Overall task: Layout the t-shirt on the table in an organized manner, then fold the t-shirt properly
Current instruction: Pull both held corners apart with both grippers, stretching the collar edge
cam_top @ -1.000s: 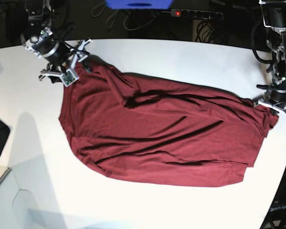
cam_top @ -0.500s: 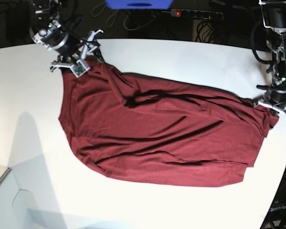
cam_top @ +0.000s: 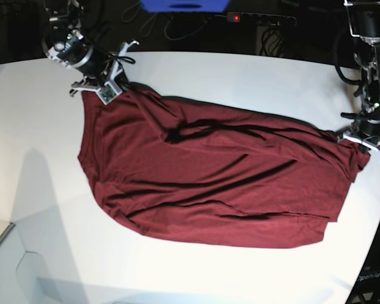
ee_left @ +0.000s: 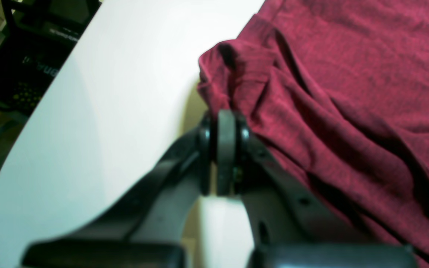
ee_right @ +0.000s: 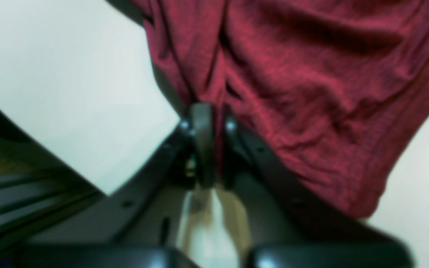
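The dark maroon t-shirt [cam_top: 215, 183] lies spread and wrinkled across the white table [cam_top: 240, 76], long side running left to right. My right gripper [cam_top: 116, 84] is at the shirt's far left corner. In the right wrist view this gripper [ee_right: 216, 123] is shut, with a fold of the t-shirt [ee_right: 292, 74] pinched between its pads. My left gripper [cam_top: 360, 140] is at the shirt's right end near the table's edge. In the left wrist view that gripper [ee_left: 226, 126] is shut on the bunched edge of the t-shirt [ee_left: 348, 93], which rises slightly off the table [ee_left: 117, 93].
Behind the table's far edge lie a black power strip [cam_top: 259, 19] with a red light, cables and a blue object [cam_top: 183, 5]. The curved table edge [cam_top: 375, 240] runs close to the shirt's right end. A lower pale surface [cam_top: 6, 266] sits at the front left.
My right gripper moved to the right to the shirt's far left corner, then went from open to shut on the fabric. The left arm and shirt stayed still.
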